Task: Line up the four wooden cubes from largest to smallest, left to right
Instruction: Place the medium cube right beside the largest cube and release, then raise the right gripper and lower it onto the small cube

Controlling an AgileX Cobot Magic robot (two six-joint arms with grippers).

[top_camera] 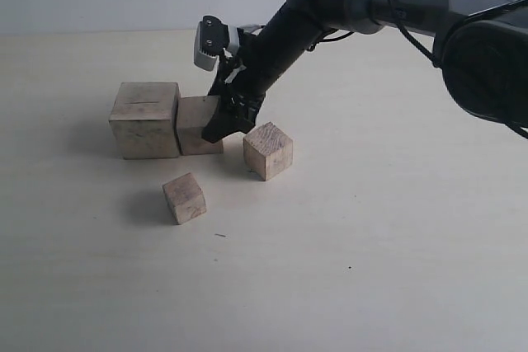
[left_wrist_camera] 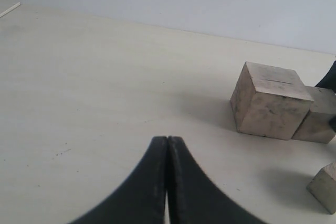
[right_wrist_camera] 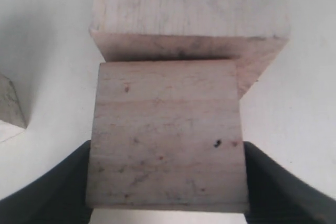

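Note:
Four pale wooden cubes lie on the table. The largest cube (top_camera: 146, 119) (left_wrist_camera: 270, 103) (right_wrist_camera: 189, 9), with a slit line on top, stands at the left. The second-largest cube (top_camera: 195, 117) (left_wrist_camera: 320, 116) (right_wrist_camera: 165, 135) sits flush against its right side. My right gripper (top_camera: 223, 125) (right_wrist_camera: 167, 182) is shut on this cube, with a finger (right_wrist_camera: 58, 192) pressed on each flank. A third cube (top_camera: 268, 151) stands turned just right of the gripper. The smallest cube (top_camera: 185, 198) lies nearer the front. My left gripper (left_wrist_camera: 168, 142) is shut and empty, well apart from the cubes.
The right arm (top_camera: 330, 6) reaches in from the upper right, over the table behind the cubes. A corner of a smaller cube (left_wrist_camera: 325, 184) (right_wrist_camera: 10, 103) shows at the edge of each wrist view. A pale wall runs along the back of the table (top_camera: 371, 245).

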